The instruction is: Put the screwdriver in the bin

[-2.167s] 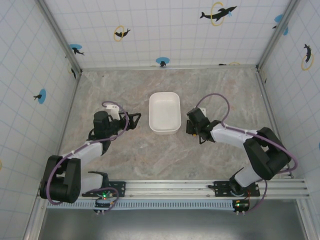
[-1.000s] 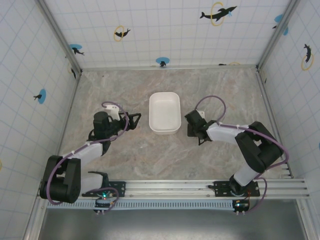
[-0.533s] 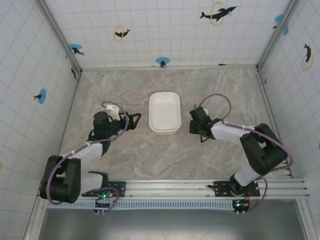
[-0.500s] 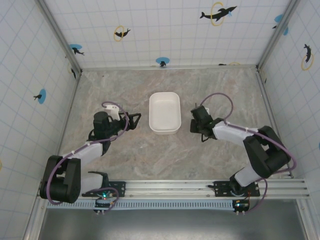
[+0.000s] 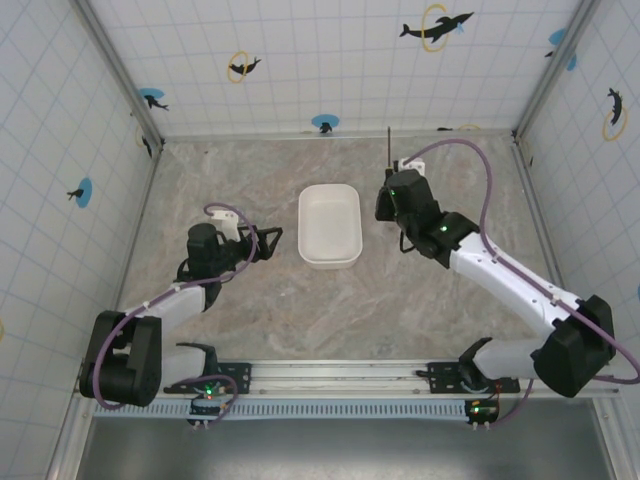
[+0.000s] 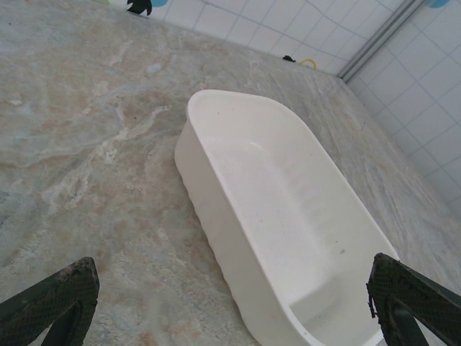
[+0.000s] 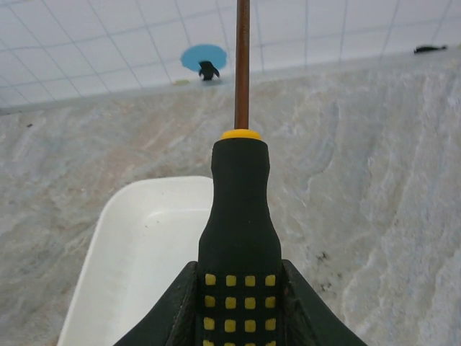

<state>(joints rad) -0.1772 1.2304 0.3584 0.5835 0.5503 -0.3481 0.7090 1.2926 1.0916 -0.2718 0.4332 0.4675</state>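
A marbled worktop (image 5: 250,320) enclosed by white tiled walls is seen from above, with two robot arms mounted at its near edge.

The bin (image 5: 329,225), a shallow white tray with rounded corners, is set at the middle of the worktop with its long side running near to far. Nothing is seen inside it.

The right arm is stretched out toward the far side, and the right claw (image 5: 393,196) is held just right of the bin's far right corner. This claw is closed around the black handle of the screwdriver (image 7: 240,216), whose yellow squares are seen between the two fingers in the right wrist view. The thin dark shaft (image 5: 389,150) is pointed toward the far wall. The screwdriver appears to be lifted off the worktop, though its height is hard to judge. In the right wrist view the bin (image 7: 137,245) is seen below and left of the handle.

The left claw (image 5: 265,238) is kept low, left of the bin and apart from it. Its fingers (image 6: 54,303) are spread wide and nothing is held between them; the bin (image 6: 281,216) is faced.
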